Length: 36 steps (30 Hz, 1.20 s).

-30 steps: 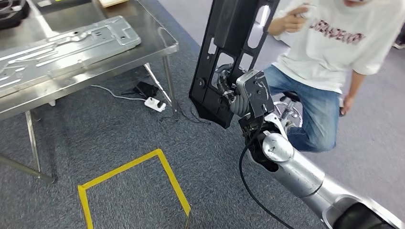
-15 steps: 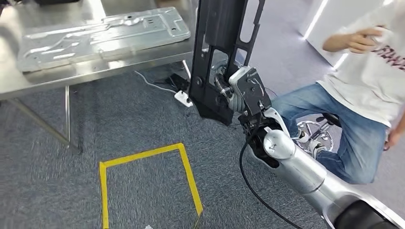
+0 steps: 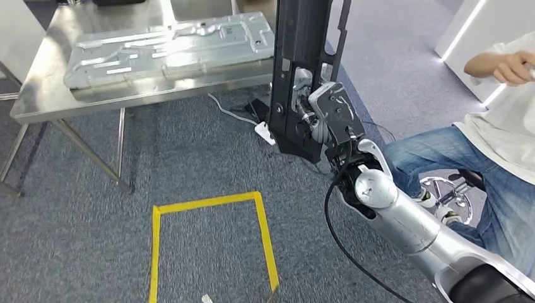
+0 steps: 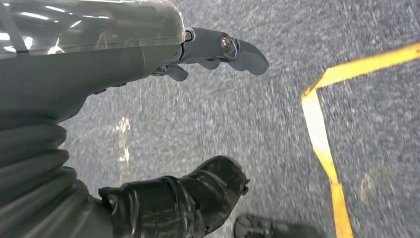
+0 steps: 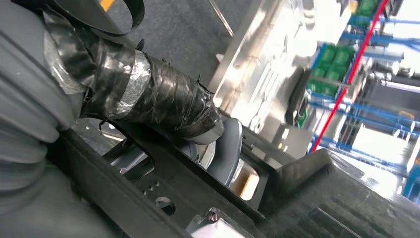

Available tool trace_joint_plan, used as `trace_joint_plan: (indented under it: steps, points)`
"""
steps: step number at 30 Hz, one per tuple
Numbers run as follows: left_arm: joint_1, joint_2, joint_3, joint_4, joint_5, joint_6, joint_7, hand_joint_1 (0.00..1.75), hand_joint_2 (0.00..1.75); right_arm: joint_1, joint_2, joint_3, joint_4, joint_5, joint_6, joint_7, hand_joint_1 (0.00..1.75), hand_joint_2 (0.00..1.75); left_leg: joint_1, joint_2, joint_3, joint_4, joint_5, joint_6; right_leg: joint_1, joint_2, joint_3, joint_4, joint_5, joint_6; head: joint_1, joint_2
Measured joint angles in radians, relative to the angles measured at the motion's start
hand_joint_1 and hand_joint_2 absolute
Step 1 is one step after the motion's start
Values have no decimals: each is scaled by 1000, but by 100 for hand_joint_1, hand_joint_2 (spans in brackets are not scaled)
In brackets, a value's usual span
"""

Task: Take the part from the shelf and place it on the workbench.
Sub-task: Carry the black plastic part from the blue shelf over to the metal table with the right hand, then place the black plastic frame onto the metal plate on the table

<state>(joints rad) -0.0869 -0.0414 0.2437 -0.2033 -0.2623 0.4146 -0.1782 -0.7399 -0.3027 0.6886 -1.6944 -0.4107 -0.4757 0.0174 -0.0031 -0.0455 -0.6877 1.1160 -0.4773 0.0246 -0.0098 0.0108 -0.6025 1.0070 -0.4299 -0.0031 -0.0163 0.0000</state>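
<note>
The steel bench (image 3: pixel 38 101) stood at the upper left of the head view, its near edge running from the left corner toward the black part (image 3: pixel 301 76), which hung in the air just off the bench's right end. A long pressed metal panel (image 3: pixel 170 47) lay flat along the bench top, covering most of it and reaching close to the near edge. Under the bench's right corner a white power strip (image 3: pixel 265 134) and its cable lay on the grey carpet. A yellow tape outline (image 3: pixel 208 203) marked an open square on the floor in front of the bench, and between it and the bench legs was bare carpet. A seated person (image 3: pixel 498 145) in jeans and a white shirt was off to the right, near the raised arm.

The right arm reached up and forward from the lower right, and the right robot hand (image 3: pixel 315 123) gripped the black part low on its frame, fingers wrapped through an opening (the taped thumb (image 5: pixel 163 101) pressed across the frame in the right wrist view). The part stood upright, its lower tip below the hand, not yet over the bench.

The left robot hand (image 4: pixel 148 148) hung over the carpet beside the yellow tape, holding nothing, fingers apart.
</note>
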Motion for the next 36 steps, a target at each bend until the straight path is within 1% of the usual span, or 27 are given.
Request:
trace_joint_plan:
  steps: [1, 2, 3, 4, 5, 7, 8, 9, 10, 13, 14, 15, 18, 19, 20, 21, 22, 23, 24, 25, 27, 29, 31, 33, 34, 35, 36]
  points:
    - [-1, -1, 0, 0, 1, -3, 0, 0, 175, -1, -1, 0, 3, -1, -1, 2, 175, 175, 2, 21, -29, 61, -29, -5, 0, -4, 2, -2, 0, -1, -2, 0]
    - [-2, -1, 0, 0, 1, -4, -1, 0, 175, -1, -1, 0, 6, -1, -1, 3, 175, 175, 6, 31, -62, 127, -54, -10, 0, -9, 3, -2, 0, -2, -3, 0]
    - [-2, 0, 0, 0, 1, -4, -1, 0, 175, 0, -1, 0, 8, -1, -1, 4, 175, 175, 9, 35, -87, 174, -66, -15, 0, -13, 3, -2, 0, -2, -3, 0]
    - [-2, 0, 0, 0, 1, -4, -1, 0, 175, 2, -1, 0, 11, -1, -1, 5, 175, 175, 12, 37, -96, 189, -61, -20, -1, -17, 3, -2, -1, -1, -3, 0]
    - [-2, 1, 0, 0, 1, -4, -1, 0, 175, 3, -2, 0, 13, -1, -1, 5, 175, 175, 14, 39, -87, 167, -40, -23, -3, -21, 3, -1, -2, 0, -3, 0]
    - [-1, 3, 0, 0, 1, -4, -1, 0, 175, 3, -2, 0, 15, -1, -1, 6, 175, 175, 18, 45, -25, 43, 19, -28, -6, -26, 3, 4, -7, 7, -3, 0]
    - [-2, 3, 0, 0, 1, -4, -1, 0, 175, 2, -2, 0, 16, -1, -1, 6, 175, 175, 18, 47, 7, -17, 37, -27, -6, -27, 2, 10, -11, 14, -4, 0]
    - [-3, 3, 0, 0, 1, -4, -1, 0, 175, 1, -3, 0, 16, -1, -1, 6, 175, 175, 17, 48, 29, -56, 45, -23, -5, -28, 1, 14, -14, 20, -3, 0]
    - [-3, 3, 0, 0, 1, -4, -1, 0, 175, 0, -4, 0, 17, -1, -1, 6, 175, 175, 15, 47, 38, -73, 43, -16, -3, -29, 0, 16, -16, 27, -2, 0]
    - [-3, 2, 0, 0, 2, -4, -2, 0, 175, -1, -5, 0, 19, 1, 0, 9, 175, 175, 12, 41, 40, -76, 45, 5, -3, -29, 0, 16, -19, 43, -1, 0]
    - [-3, 2, 0, 0, 4, -7, -3, 0, 175, -3, -6, 0, 19, 6, 2, 15, 175, 175, 13, 40, 42, -78, 46, 11, -4, -27, -7, 32, -31, 47, 1, 0]
    - [-4, 3, 1, 0, 7, -10, -5, 0, 175, -7, -8, 0, 20, 17, 6, 26, 175, 175, 15, 39, 44, -80, 48, 17, -5, -24, -24, 70, -53, 50, 4, 0]
    - [-4, 6, 6, 0, 27, -27, -18, 0, 175, -19, -20, 1, 26, 77, 30, 78, 175, 175, 10, 34, 44, -81, 47, 26, -5, -17, -119, 263, -136, 53, 11, 0]
    - [-4, 7, 10, 0, 33, -32, -23, 0, 175, -21, -25, 2, 29, 101, 38, 94, 175, 175, 8, 32, 45, -81, 47, 28, -3, -17, -140, 300, -141, 51, 11, 0]
    - [-4, 9, 13, 0, 37, -36, -26, 0, 175, -23, -31, 3, 32, 130, 44, 111, 175, 175, 6, 29, 45, -81, 47, 28, -1, -16, -144, 301, -128, 46, 11, 0]
    - [-4, 9, 15, 0, 39, -38, -29, 0, 175, -26, -35, 4, 36, 168, 49, 129, 175, 175, 4, 26, 46, -81, 47, 29, 2, -15, -128, 261, -99, 40, 11, 0]
    - [-4, 9, 16, 0, 40, -38, -32, 0, 175, -33, -40, 6, 39, 212, 53, 149, 175, 175, 3, 24, 46, -81, 47, 29, 6, -13, -96, 193, -61, 31, 11, 0]
    - [-4, 9, 17, 0, 40, -37, -34, 0, 175, -43, -45, 8, 41, 266, 57, 170, 175, 175, 1, 22, 46, -81, 46, 28, 11, -12, -63, 121, -35, 20, 11, 0]
    - [-5, 9, 17, 0, 39, -36, -37, 0, 175, -56, -49, 12, 43, 315, 60, 187, 175, 175, 0, 21, 45, -80, 46, 27, 16, -13, -35, 63, -18, 12, 11, 0]
    - [-4, 10, 17, 0, 39, -34, -39, 0, 175, -68, -52, 17, 43, 363, 67, 205, 175, 175, -1, 21, 43, -80, 45, 24, 21, -13, -17, 29, -12, 7, 11, 0]
    - [-4, 10, 18, 0, 38, -26, -42, 0, 175, -82, -57, 25, 43, 453, 88, 237, 175, 175, 0, 22, 45, -83, 43, 14, 25, -15, -6, 10, -14, 2, 11, 0]
    - [-5, 13, 18, 0, 38, -20, -42, 0, 175, -85, -60, 33, 43, 541, 121, 270, 175, 175, 0, 24, 45, -72, 33, 3, 20, -17, 11, -7, -11, -4, 9, 0]
    - [-5, 15, 18, 0, 37, -21, -40, 0, 175, -93, -62, 48, 43, 623, 162, 302, 175, 175, 3, 27, 10, 2, -1, -8, 15, -22, 31, -22, -12, -12, 4, 0]
    - [-3, 15, 18, 0, 36, -24, -35, 0, 175, -107, -65, 68, 43, 690, 216, 335, 175, 175, 9, 29, -55, 117, -39, -18, 16, -24, 41, -23, -21, -18, 0, 0]
    - [-1, 15, 18, 0, 36, -25, -31, 0, 175, -113, -65, 79, 44, 719, 250, 352, 175, 175, 12, 30, -80, 154, -42, -23, 17, -24, 47, -23, -26, -18, 0, 0]
    - [1, 15, 18, 0, 36, -27, -29, 0, 175, -120, -65, 92, 46, 748, 285, 370, 175, 175, 15, 31, -90, 158, -28, -27, 16, -23, 53, -22, -32, -17, 0, 0]
    - [1, 15, 18, 0, 36, -29, -28, 0, 175, -127, -65, 106, 48, 777, 319, 386, 175, 175, 18, 33, -81, 125, 2, -31, 14, -23, 60, -20, -40, -14, 0, 0]
